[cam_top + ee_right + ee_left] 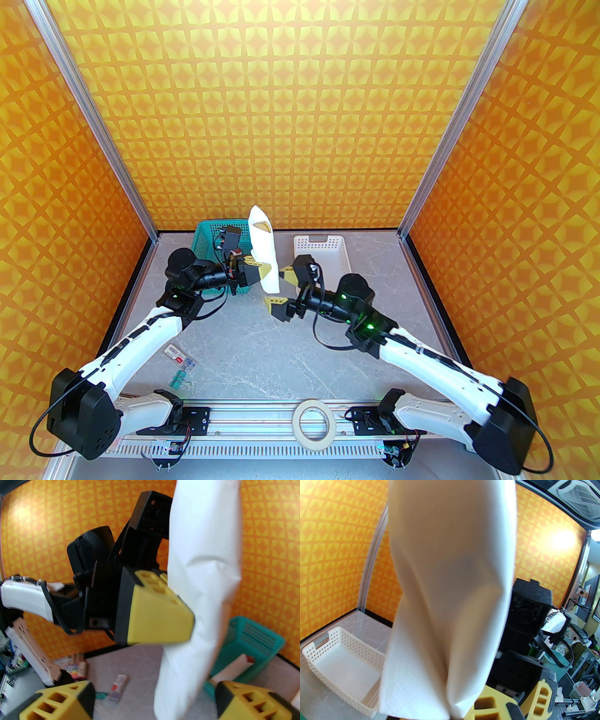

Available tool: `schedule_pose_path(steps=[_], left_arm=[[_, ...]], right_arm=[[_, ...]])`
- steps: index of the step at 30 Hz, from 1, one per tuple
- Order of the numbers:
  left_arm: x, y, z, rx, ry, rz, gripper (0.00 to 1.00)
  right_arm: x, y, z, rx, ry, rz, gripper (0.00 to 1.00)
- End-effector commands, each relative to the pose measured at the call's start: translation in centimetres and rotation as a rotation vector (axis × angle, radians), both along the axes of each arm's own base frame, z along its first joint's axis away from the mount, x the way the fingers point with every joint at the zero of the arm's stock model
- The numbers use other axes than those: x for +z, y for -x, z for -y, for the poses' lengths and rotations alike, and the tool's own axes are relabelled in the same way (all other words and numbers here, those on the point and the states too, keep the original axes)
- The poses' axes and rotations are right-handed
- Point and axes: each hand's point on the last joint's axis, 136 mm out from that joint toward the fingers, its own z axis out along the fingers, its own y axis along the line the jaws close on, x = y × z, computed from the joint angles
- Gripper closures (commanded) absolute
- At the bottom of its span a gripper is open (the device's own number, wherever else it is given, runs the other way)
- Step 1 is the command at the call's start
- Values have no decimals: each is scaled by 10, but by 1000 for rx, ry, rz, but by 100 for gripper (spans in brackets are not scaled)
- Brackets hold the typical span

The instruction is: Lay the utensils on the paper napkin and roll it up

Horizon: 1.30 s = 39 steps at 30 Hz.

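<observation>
- paper napkin (pixel 265 251): one, rolled into a narrow white tube. It is held off the table, near upright and leaning slightly, between the two arms.
- utensils (pixel 261 227): one tan wooden tip shows in the roll's open upper end. How many pieces are wrapped inside cannot be told.
- left gripper (pixel 263 273): clenched on the lower part of the roll and carrying it alone.
- right gripper (pixel 281 290): jaws spread wide on either side of the roll's bottom end, gripping nothing. Whether a finger brushes the paper cannot be told.
- Step, as judged: loading and rolling look done, and the finished roll is up in the air on one grip.
- Next move, as judged: set the roll down without it unwinding or dropping its contents. That calls for a steady pinch and a slow lowering, and the right arm needs to stay out of the way.
- green basket (pixel 206 239): one, behind the left wrist. It holds one other white roll with a red-brown tip (pixel 234 667).
- white basket (pixel 323 246): one, behind the right wrist.
- tape ring (pixel 314 419): one, on the rail at the near edge.
- small packets and clips (pixel 180 364): a cluster near the left arm, too small to count reliably.
</observation>
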Motion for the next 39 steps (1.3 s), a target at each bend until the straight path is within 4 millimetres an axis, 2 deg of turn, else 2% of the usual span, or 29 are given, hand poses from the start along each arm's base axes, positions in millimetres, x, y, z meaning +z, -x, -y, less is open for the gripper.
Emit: schedule_pose_path(steps=[1,7,13,21,26,32,39], left_arm=[[16,1,-14,44,-10,36,100],[10,-6,-34,95,-40,-3,100],[-2,-13,-45,129,-111,-48,100],[-15,-23,-56,154,-187,-91,100],[-23,-30,-58,165,-221,-114,100],[-30,-42,-64,197,-251,-144,100],[-37,-68,-94,278,-279,-174,100]], right_arm=[[-12,-9,22,-124,59,-10,1],[-27,-13,53,-270,129,-43,1],[-55,-18,79,-399,225,-130,1],[-116,-30,116,-633,289,-344,1],[-147,-29,119,-670,304,-463,1],[-181,-30,110,-654,370,-573,1],[-202,-35,97,-623,429,-631,1]])
